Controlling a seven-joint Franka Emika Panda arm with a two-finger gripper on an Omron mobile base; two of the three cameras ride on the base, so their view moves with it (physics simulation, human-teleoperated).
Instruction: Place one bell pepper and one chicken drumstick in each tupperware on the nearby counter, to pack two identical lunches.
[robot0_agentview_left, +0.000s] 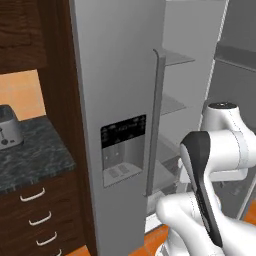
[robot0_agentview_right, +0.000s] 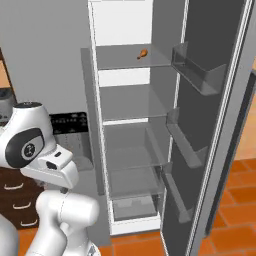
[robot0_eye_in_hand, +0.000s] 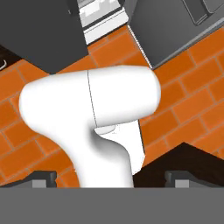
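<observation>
An open fridge (robot0_agentview_right: 135, 125) stands ahead, door (robot0_agentview_right: 210, 125) swung right. 1 chicken drumstick (robot0_agentview_right: 142, 53) lies on the far top shelf (robot0_agentview_right: 125, 59). The gripper (robot0_eye_in_hand: 111, 178), fingers spread, points at the floor; reaching high risks clipping the shelf edge.

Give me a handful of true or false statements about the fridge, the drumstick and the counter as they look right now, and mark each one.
1. The fridge door stands open. True.
2. A chicken drumstick lies on the bottom shelf. False: it lies on the top glass shelf.
3. A silver toaster sits on the counter left of the fridge. True.
4. The end effector grips a bell pepper. False: its fingers are spread, with nothing between them.
5. The floor is grey concrete. False: it is orange brick tile.
</observation>
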